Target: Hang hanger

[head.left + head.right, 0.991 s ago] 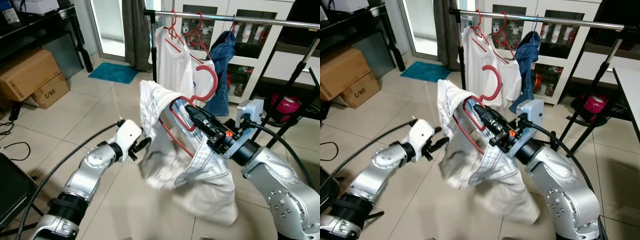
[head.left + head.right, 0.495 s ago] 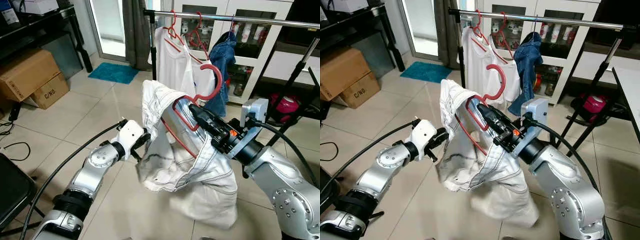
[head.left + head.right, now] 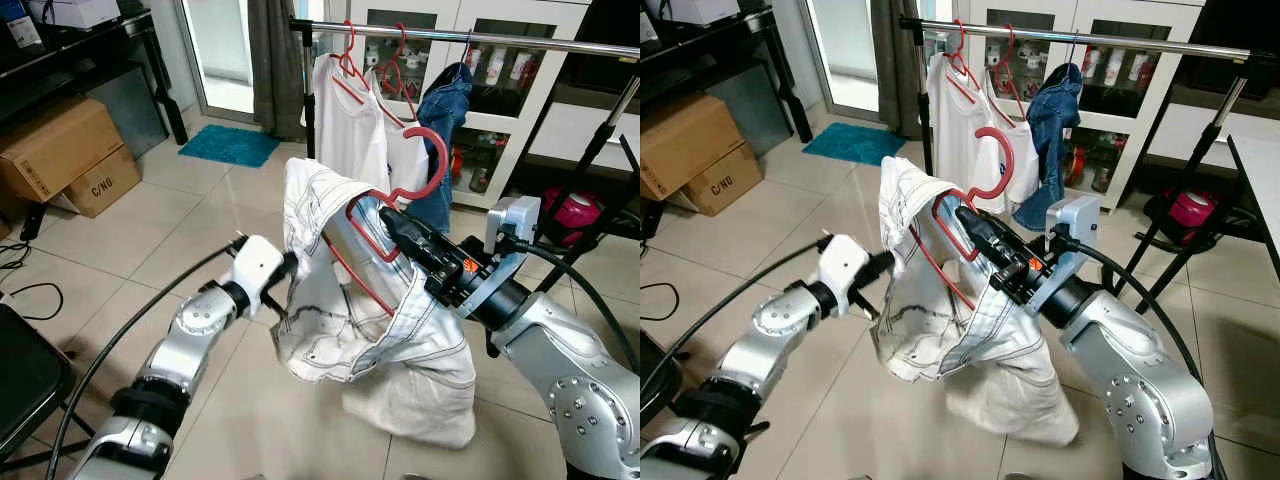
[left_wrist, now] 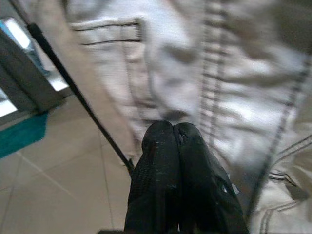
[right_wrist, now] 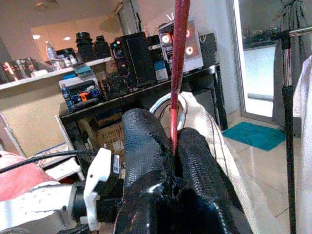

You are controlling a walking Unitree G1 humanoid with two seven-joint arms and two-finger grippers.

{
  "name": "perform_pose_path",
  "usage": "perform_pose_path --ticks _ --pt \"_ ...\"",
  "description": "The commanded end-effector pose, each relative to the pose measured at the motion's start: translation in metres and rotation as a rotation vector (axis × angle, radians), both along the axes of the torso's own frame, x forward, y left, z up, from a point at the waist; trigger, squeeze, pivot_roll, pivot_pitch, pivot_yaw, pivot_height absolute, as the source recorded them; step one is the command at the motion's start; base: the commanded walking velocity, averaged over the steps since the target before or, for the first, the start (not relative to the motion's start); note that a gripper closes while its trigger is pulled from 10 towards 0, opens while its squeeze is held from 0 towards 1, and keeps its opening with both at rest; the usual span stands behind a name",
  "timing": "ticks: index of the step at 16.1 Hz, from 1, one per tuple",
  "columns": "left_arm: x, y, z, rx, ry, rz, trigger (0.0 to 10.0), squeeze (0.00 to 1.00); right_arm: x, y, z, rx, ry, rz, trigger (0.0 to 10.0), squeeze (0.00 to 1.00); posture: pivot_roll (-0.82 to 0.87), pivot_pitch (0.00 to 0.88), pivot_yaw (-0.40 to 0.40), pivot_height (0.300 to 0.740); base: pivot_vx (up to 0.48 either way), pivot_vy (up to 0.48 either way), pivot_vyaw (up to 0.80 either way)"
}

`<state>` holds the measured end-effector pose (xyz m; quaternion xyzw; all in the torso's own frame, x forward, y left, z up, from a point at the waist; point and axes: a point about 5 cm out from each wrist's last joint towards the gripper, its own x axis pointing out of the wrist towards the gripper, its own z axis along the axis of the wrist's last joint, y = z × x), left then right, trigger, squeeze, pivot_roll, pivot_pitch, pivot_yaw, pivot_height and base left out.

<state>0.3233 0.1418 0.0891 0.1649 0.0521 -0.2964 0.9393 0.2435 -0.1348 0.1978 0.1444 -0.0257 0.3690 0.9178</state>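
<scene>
Red hanger [image 3: 398, 190]: pinched between right gripper [image 3: 400, 228] fingers, raised toward rail [image 3: 470, 37]. White garment [image 3: 370, 320]: steadied beside left gripper [image 3: 285, 268], fingers pressed together.

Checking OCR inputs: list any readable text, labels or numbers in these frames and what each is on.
"C/NO": printed on the side of the smaller cardboard box on the floor at left.
Bottles behind the glass cabinet doors: labels too small to read.
Boxes on the shelf in the right wrist view: printing blurred, unreadable.
White garment, red hanger and right gripper: no legible text.
</scene>
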Motion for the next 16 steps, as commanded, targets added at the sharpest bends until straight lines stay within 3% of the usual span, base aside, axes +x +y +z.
perform_pose_path --ticks 1,5,6,7,8,9,12,14,16 --pt "0.005 0.002 0.007 -0.031 -0.035 0.035 0.0 0.0 -0.003 0.002 0.02 0.033 -0.101 0.019 0.0 0.0 -0.18 0.0 0.066 0.719 0.0 0.0 0.0" --pt "0.008 0.015 0.024 -0.125 -0.166 0.159 0.0 0.0 -0.001 -0.003 0.018 0.055 -0.091 -0.02 0.0 0.0 -0.18 0.0 0.064 0.719 0.0 0.0 0.0" --pt "0.004 0.007 0.024 -0.136 -0.174 0.086 0.0 0.0 0.0 -0.004 0.017 0.057 -0.086 -0.024 0.0 0.0 -0.18 0.0 0.062 0.719 0.0 0.0 0.0" --pt "-0.002 -0.001 0.025 -0.147 -0.191 0.023 0.8 0.0 0.0 -0.004 0.016 0.056 -0.083 -0.026 0.0 0.0 -0.18 0.0 0.062 0.719 0.0 0.0 0.0" --pt "-0.008 -0.007 0.025 -0.158 -0.212 -0.039 10.0 0.0 0.0 -0.004 0.016 0.056 -0.082 -0.026 0.0 0.0 -0.18 0.0 0.064 0.719 0.0 0.0 0.0" --pt "-0.018 -0.016 0.024 -0.16 -0.246 -0.131 10.0 1.0 0.0 -0.004 0.016 0.059 -0.08 -0.027 0.0 0.0 -0.18 0.0 0.064 0.719 0.0 0.0 0.0" --pt "-0.033 -0.023 0.029 -0.174 -0.375 -0.182 10.0 1.0 0.0 -0.004 0.015 0.062 -0.078 -0.021 0.0 0.0 -0.18 0.0 0.065 0.719 0.0 0.0 0.0" --pt "-0.034 -0.023 0.033 -0.153 -0.437 -0.173 10.0 1.0 0.0 -0.003 0.015 0.065 -0.079 -0.014 0.0 0.0 -0.18 0.0 0.061 0.719 0.0 0.0 0.0" --pt "-0.03 -0.021 0.03 -0.105 -0.44 -0.14 10.0 1.0 0.0 -0.001 0.016 0.07 -0.082 -0.003 0.0 0.0 -0.18 0.0 0.059 0.719 0.0 0.0 0.0"
